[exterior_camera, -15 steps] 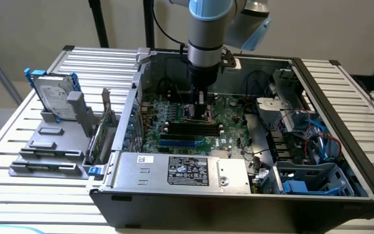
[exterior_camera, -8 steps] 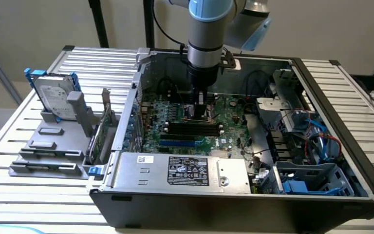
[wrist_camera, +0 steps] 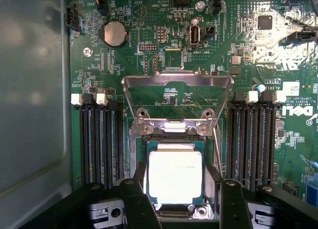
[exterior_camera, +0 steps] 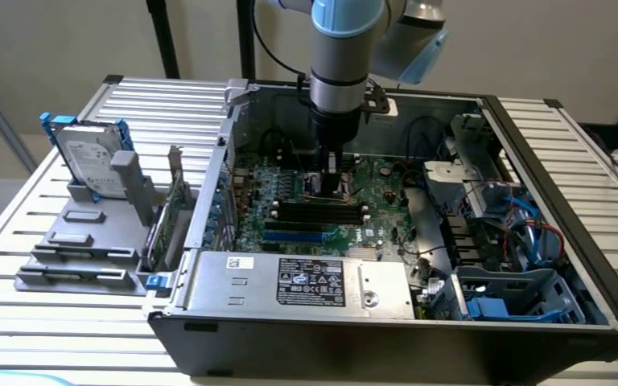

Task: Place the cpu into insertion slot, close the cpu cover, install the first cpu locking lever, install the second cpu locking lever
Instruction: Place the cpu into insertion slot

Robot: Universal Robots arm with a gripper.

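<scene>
Gripper [wrist_camera: 181, 183]: one; two black fingers spread wide, one on each side of the cpu [wrist_camera: 175, 177], holding it.
Chip: one cpu; flat, square, pale silvery top, held over the insertion slot [wrist_camera: 174, 137].
Lid: one cpu cover [wrist_camera: 177, 81]; silvery metal frame, cut-out centre, swung up open beyond the slot.
Memory slots [wrist_camera: 99, 139]: eight; long, black, four on each side.
Board [wrist_camera: 278, 50]: one; green, inside the open computer case [exterior_camera: 395, 346].
</scene>
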